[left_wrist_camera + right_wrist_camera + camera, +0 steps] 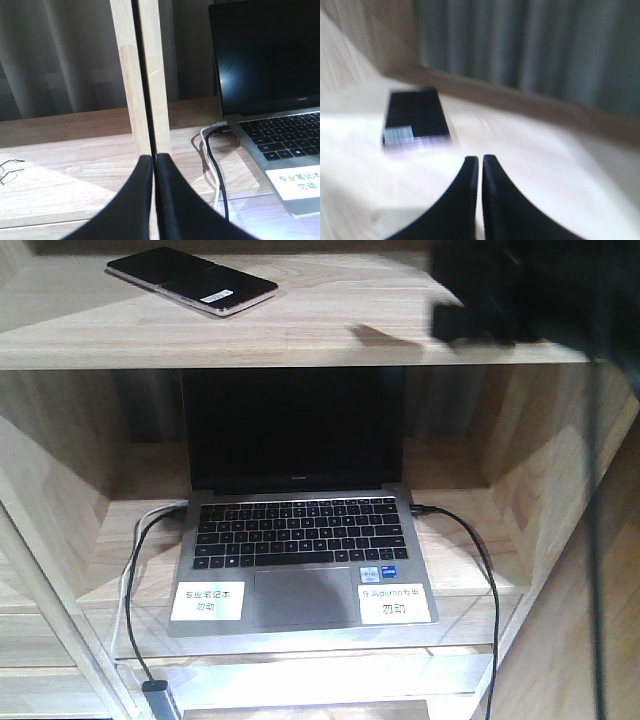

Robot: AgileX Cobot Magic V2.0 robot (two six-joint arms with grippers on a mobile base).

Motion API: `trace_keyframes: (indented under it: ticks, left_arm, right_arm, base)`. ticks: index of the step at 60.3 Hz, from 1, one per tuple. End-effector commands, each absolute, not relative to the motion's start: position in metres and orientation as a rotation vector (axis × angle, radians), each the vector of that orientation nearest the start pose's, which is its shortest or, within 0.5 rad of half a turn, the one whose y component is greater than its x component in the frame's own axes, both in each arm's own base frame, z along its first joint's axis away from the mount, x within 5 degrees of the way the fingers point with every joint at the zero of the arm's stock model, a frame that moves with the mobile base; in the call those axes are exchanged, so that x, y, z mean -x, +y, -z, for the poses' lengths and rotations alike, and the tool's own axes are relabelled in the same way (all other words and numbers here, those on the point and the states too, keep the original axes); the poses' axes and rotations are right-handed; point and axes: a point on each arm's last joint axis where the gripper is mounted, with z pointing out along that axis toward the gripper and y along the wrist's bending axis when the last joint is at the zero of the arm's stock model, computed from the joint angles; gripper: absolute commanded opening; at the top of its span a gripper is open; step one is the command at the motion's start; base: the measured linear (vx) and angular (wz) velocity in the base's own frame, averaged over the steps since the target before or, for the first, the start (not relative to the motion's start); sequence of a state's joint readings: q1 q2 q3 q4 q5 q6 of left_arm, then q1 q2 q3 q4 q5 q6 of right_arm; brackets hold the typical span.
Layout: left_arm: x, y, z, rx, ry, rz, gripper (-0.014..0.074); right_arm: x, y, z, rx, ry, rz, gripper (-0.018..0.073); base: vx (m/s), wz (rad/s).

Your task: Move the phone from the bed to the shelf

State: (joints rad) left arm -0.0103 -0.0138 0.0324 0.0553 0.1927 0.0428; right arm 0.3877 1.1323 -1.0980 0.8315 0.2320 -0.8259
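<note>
phone (192, 281) lay flat on shelf (330, 325) top plank, toward its left end | right gripper (480, 165) closed, empty, near it | left gripper (154, 162) closed, empty | risk: careless retreat could nudge phone.

Phone (191, 281) flat on the shelf's (330, 335) top plank, open grey laptop (300, 540) in the compartment directly below it, my dark blurred arm (530, 290) right of the phone, apart from it.

open grey laptop (300, 530) (screen dark), black cable (470, 570)
</note>
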Motion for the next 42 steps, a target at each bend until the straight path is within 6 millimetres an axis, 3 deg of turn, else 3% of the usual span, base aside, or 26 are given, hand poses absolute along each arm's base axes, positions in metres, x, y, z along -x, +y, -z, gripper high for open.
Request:
trace_keyframes:
  ticks: [1,32,42]
  left_arm:
    - [-0.055,0.000,-0.201,-0.076,1.587,-0.065,0.0001]
    - [-0.055,0.000,-0.201,-0.076,1.587,-0.065,0.0001]
    - [-0.055,0.000,-0.201,-0.076,1.587,-0.065,0.0001]
  right_arm:
    - [-0.204,0.093,-0.424,0.373,1.546,-0.381,-0.0003]
    - [-0.108,0.047,-0.322,0.325,1.565,-0.328,-0.0003]
    - [-0.085,0.037,-0.301,0.316,1.522,-0.333,-0.0003]
  base:
    - [0.00,0.00]
    - [0.00,0.00]
    - [0.00,0.00]
